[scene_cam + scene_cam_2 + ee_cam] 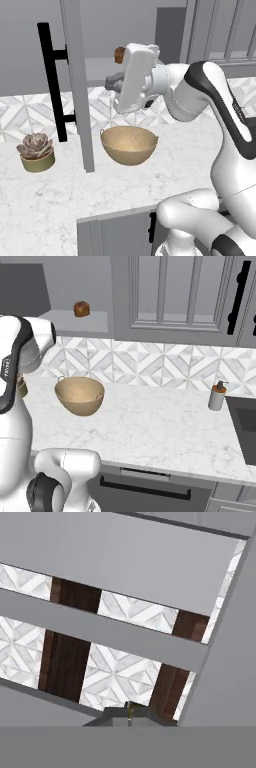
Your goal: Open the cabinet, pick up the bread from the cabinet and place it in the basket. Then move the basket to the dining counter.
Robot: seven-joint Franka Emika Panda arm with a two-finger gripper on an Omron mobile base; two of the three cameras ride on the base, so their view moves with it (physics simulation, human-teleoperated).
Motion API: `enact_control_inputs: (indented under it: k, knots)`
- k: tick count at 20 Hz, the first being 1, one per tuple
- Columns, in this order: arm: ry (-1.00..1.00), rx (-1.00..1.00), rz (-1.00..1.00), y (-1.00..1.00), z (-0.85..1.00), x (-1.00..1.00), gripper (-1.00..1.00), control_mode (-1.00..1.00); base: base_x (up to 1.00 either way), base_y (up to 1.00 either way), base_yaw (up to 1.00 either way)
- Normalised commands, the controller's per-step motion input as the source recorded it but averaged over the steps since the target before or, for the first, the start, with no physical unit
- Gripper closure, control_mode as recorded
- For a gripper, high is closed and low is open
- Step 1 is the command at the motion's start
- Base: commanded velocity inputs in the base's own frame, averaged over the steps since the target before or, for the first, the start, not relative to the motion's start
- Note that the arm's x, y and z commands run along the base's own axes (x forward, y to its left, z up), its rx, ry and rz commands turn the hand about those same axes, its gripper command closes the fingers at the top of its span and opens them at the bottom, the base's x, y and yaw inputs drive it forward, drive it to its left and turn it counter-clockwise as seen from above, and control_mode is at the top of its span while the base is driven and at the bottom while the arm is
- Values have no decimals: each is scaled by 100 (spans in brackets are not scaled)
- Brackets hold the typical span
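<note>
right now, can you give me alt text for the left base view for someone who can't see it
A white robot arm reaches up toward an open grey cabinet where a small brown bread sits on the shelf. Below it, a tan basket stands empty on the white marble counter. A small potted succulent sits to the left, past the door's black bar handle.

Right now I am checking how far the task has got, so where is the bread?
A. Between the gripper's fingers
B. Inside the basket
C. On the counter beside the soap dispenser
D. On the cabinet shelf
D: the bread sits on the shelf of the cabinet, above the backsplash, while the basket on the counter below holds nothing.
</note>
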Motion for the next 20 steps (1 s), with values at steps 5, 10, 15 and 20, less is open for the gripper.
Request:
enact_control_inputs:
  k: [5,10,15,20]
  knots:
    - [-29,-23,-19,-42,0,1,100,-100,0,0,0]
    - [-25,-30,-27,-37,0,10,100,-100,0,0,0]
    - [-13,-26,-30,-72,0,12,-100,-100,0,0,0]
    - [-8,-24,-33,-55,0,32,-100,-100,0,0,0]
